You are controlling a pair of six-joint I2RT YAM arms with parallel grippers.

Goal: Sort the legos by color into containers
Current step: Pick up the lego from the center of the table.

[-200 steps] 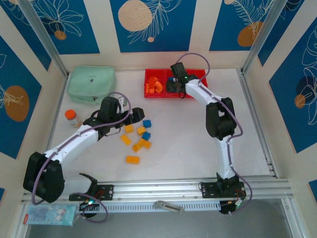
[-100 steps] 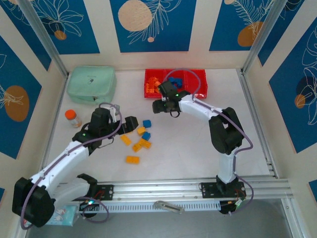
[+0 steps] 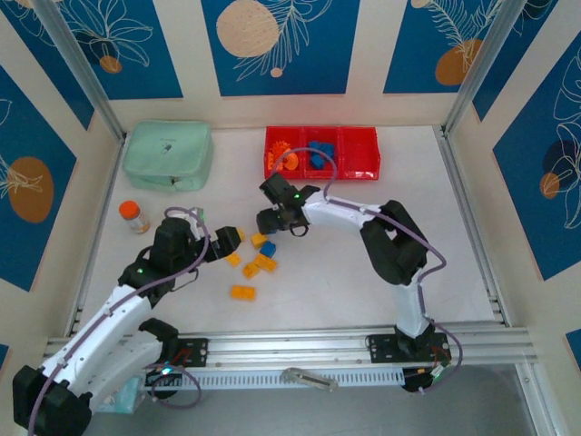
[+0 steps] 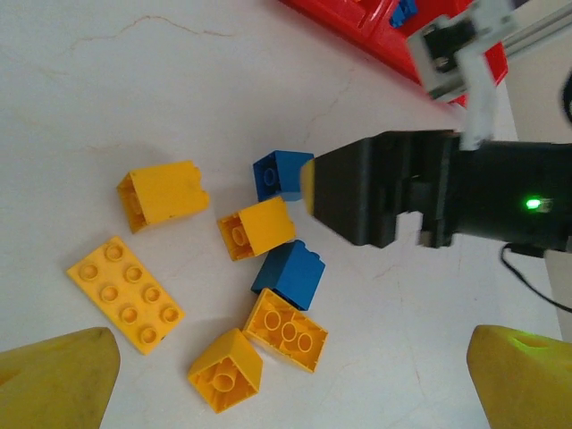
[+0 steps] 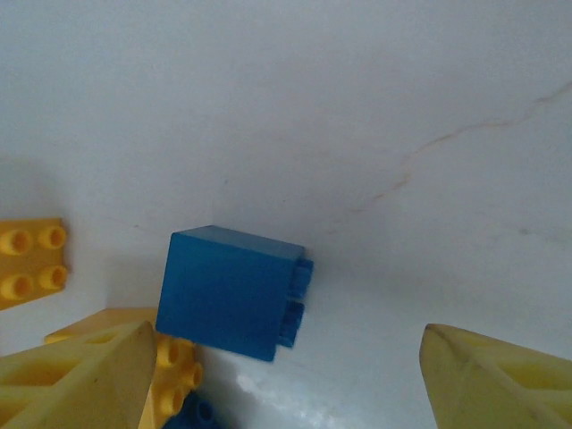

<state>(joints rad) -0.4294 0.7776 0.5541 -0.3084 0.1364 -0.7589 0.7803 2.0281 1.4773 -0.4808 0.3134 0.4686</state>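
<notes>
— What had just changed?
— The right tool (image 3: 269,222) had swung from the tray (image 3: 366,174) back to the loose bricks (image 3: 257,260). Its jaws stood apart around a blue brick (image 5: 229,291), not touching it. One drop looked done, another pick due.
— Room to move?
— Tight. The left tool (image 3: 225,242), also spread and empty, hung just beside those bricks. Bare surface (image 3: 241,193) lay between them and the tray.
</notes>
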